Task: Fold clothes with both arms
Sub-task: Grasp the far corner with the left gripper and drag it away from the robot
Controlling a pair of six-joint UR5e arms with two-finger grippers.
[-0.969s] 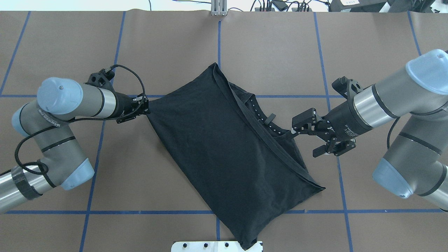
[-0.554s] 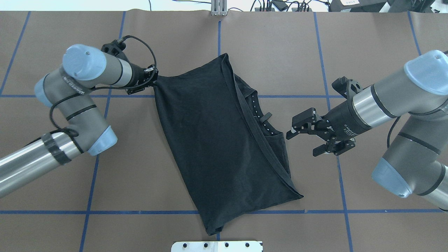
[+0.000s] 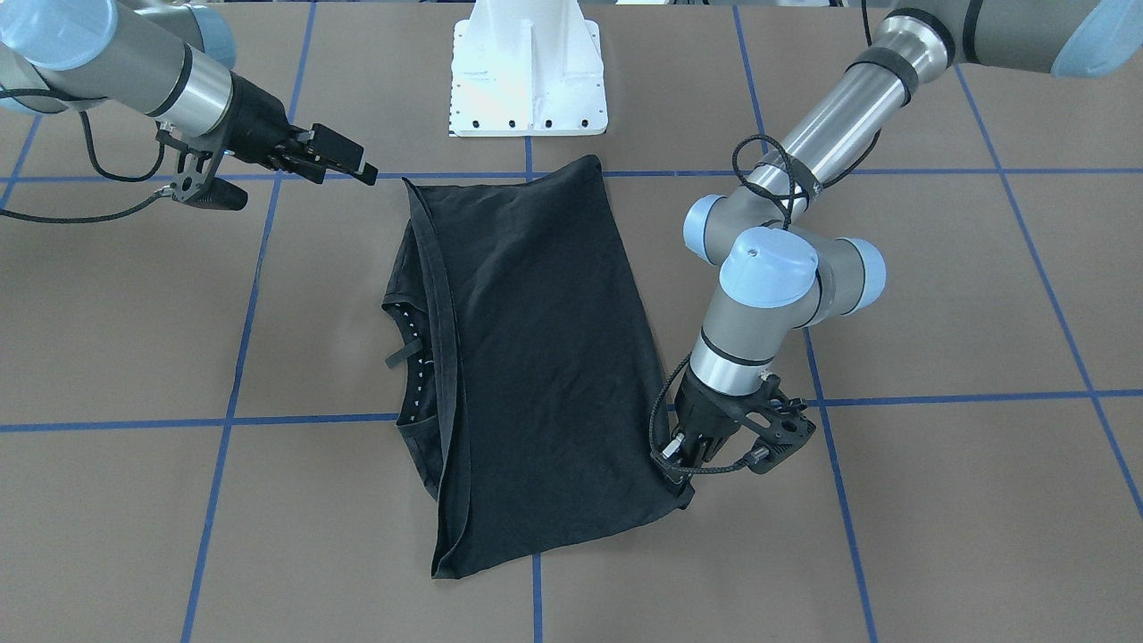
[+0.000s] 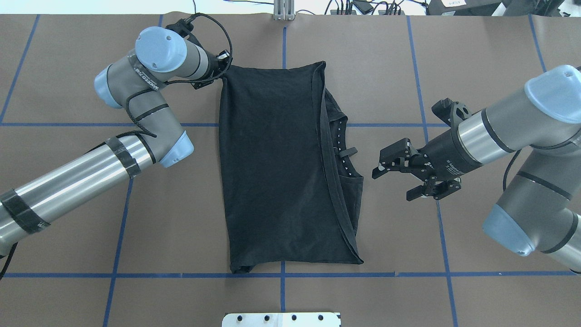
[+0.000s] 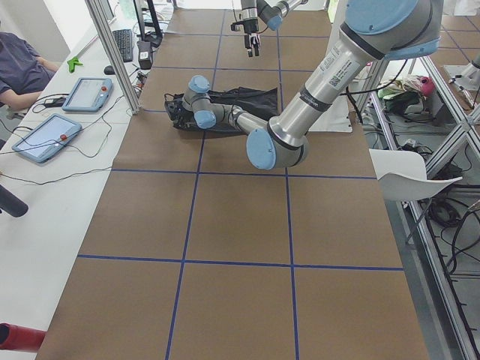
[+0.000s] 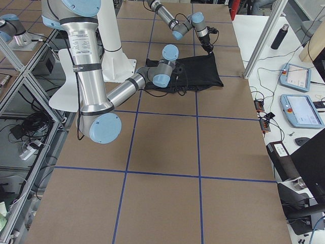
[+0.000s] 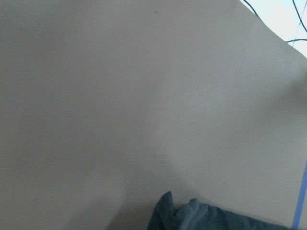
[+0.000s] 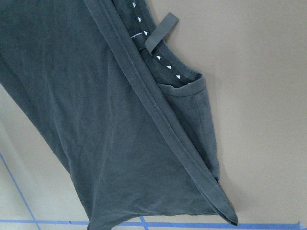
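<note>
Overhead exterior | black T-shirt [image 4: 272, 168] at centre of worktop [image 4: 476, 68], long axis 12–6 | left gripper [image 4: 221, 75] clamped on its 11 o'clock corner | right gripper [image 4: 394, 185] jaws apart, off cloth at 3 o'clock, nearer collar [image 4: 342, 150]

The left arm [image 4: 72, 184] comes in from the near left, folds sharply at its blue-capped joints and turns its wrist toward the middle. Its tool [image 4: 219, 74] sits low at the far side, jaws pinched together on a corner of the black T-shirt [image 4: 272, 159]. The right arm [image 4: 504, 129] stretches inward from the right. Its tool [image 4: 392, 186] hangs above the worktop [image 4: 181, 227], fingers [image 4: 394, 153] spread wide, apart from the cloth.
</note>
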